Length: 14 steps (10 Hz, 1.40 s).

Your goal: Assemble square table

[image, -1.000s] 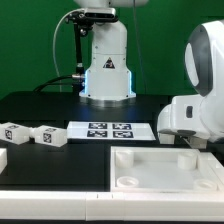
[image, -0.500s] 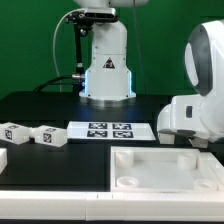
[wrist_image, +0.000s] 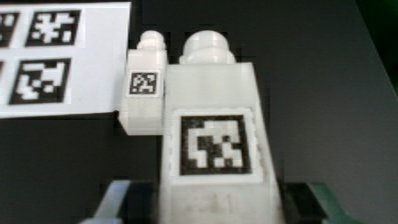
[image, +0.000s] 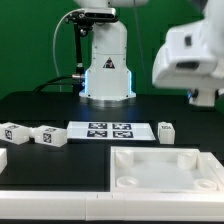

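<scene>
In the wrist view a white table leg (wrist_image: 210, 130) with a black-and-white tag lies lengthwise between my gripper's (wrist_image: 214, 203) fingers (wrist_image: 118, 200), which are shut on it. A second, smaller-looking leg (wrist_image: 146, 86) lies on the black table beyond it, beside the marker board (wrist_image: 50, 60). In the exterior view my gripper (image: 206, 97) hangs high at the right, the held leg hard to make out there. That second leg (image: 166, 131) sits below it. The square table top (image: 160, 168) lies in front, and two more legs (image: 12, 131) (image: 45, 135) lie at the left.
The marker board (image: 108, 130) lies flat in the middle of the black table. The arm's white base (image: 106, 62) stands behind it. A white strip runs along the table's front edge (image: 60, 200).
The gripper has closed on a leg and the arm has risen from low at the right to high above the table. This uncovered the other leg beside the marker board.
</scene>
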Each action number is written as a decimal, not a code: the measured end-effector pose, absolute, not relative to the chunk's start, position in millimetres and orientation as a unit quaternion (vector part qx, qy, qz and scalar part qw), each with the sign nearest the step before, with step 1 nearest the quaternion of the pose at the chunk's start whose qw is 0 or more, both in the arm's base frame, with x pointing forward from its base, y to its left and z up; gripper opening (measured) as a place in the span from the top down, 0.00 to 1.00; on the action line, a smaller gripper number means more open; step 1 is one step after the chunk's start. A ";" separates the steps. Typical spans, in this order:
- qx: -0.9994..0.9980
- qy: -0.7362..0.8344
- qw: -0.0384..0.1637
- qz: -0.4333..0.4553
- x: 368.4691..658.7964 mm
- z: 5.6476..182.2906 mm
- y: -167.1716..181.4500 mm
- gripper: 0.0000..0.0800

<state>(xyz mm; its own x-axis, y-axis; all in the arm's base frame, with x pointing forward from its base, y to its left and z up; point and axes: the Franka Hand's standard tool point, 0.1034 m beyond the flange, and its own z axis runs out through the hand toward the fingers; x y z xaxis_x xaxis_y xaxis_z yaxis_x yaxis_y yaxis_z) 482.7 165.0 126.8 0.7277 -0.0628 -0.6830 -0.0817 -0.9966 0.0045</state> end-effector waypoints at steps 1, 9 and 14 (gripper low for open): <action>-0.942 0.031 0.022 0.334 487.4 120.0 168.5 0.64; -0.992 -0.013 0.053 0.115 567.9 144.7 136.7 0.64; -0.996 -0.054 0.053 -0.045 605.1 128.2 107.3 0.64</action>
